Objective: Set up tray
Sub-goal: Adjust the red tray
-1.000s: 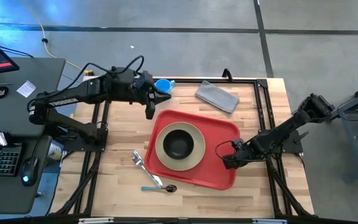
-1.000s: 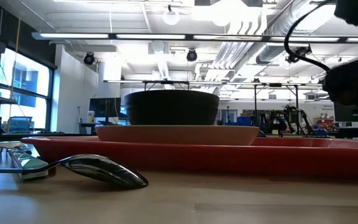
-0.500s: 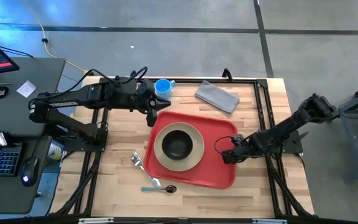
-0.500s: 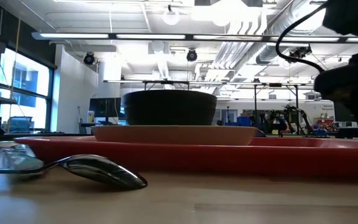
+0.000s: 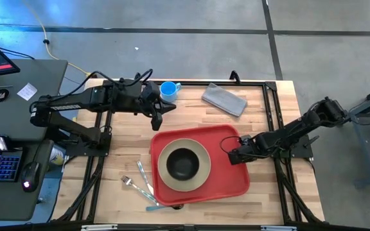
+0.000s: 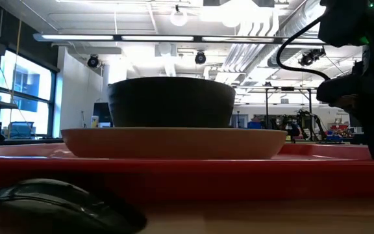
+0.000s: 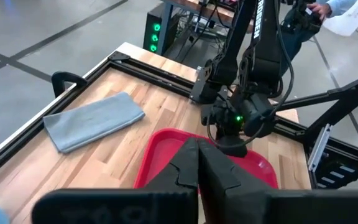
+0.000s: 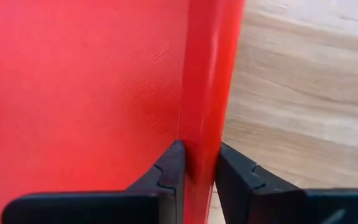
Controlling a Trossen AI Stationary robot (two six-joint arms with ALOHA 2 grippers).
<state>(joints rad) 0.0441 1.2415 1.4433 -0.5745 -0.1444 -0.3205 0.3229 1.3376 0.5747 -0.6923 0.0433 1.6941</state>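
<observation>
One tray (image 5: pixel 227 138); one plate (image 5: pixel 165 160); one bowl (image 5: pixel 183 163); one cup (image 5: pixel 168 89); one cloth (image 5: pixel 224 99); one fork (image 5: pixel 130 183).

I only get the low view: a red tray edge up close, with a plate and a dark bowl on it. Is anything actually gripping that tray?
Observer: Yes. The right gripper is shut on the tray, its fingers pinching the rim on the side nearest the right arm.
Visitor: And the other arm?
Observer: The left gripper is shut and holds nothing. It sits just off the tray's far left corner, near a blue cup.
Visitor: Is anything else on the table?
Observer: A grey cloth lies beyond the tray, and a fork lies on the wood to the tray's left.
</observation>
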